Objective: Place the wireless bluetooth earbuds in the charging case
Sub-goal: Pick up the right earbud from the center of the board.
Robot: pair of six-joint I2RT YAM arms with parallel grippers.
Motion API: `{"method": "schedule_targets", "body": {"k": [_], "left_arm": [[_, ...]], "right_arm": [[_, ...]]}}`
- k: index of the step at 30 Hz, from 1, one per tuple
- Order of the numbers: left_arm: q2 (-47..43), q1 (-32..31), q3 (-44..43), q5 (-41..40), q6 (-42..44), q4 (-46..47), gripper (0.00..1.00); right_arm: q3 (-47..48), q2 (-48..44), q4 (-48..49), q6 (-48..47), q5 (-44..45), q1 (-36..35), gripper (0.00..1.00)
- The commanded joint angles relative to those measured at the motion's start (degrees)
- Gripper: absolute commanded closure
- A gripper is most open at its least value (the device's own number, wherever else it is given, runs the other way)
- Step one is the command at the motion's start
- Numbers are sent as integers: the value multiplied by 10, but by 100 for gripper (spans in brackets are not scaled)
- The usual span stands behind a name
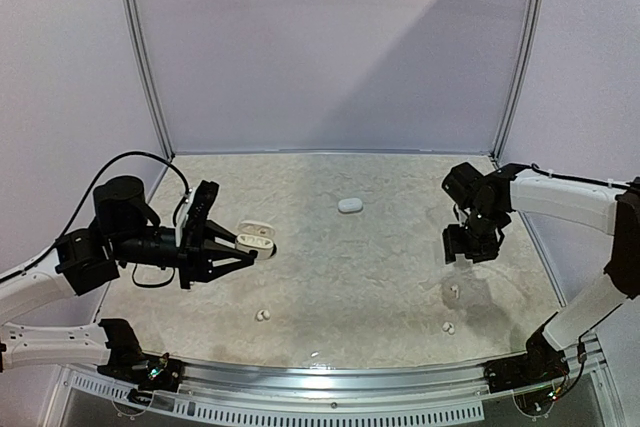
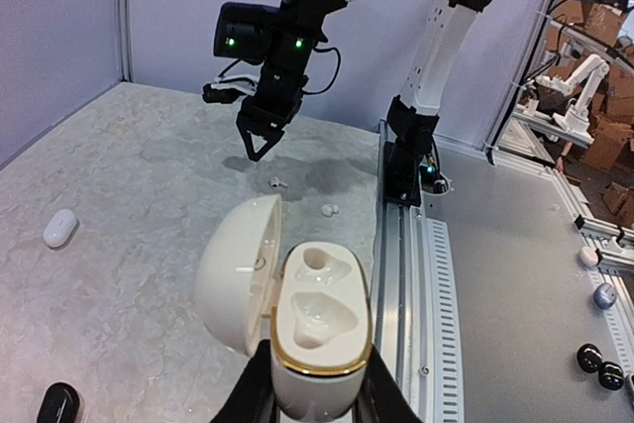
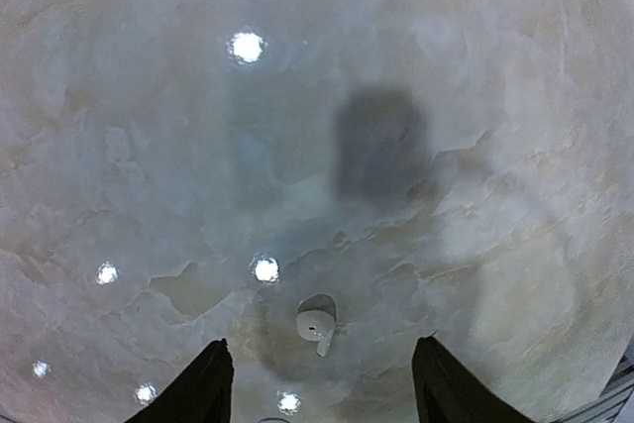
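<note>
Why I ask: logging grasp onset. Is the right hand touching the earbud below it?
Apart. In the right wrist view the right hand is open, and the white earbud lies between its fingers with bare table either side.

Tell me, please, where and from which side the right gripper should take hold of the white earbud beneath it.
Probably the rounded head of the earbud, from straight above: it lies flat on the table, centred under the open right gripper, and its short stem looks too thin to pinch.
</note>
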State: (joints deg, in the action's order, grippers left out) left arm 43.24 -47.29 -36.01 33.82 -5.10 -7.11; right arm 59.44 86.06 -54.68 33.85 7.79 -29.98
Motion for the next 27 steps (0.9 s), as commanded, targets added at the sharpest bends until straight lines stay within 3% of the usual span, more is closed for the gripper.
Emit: {"method": "schedule_targets", "body": {"k": [1,7,27], "left_arm": [[-10,13,9,-4,10,7,100],[-9,17,9,-6,9,10,100],[-3,24,0,-3,19,5,100]], "right_arm": [[-24,38,25,-43,-44,11,42],[-35,90,24,-70,-61,11,50],[-59,118,53,-106,-66,11,68]]}}
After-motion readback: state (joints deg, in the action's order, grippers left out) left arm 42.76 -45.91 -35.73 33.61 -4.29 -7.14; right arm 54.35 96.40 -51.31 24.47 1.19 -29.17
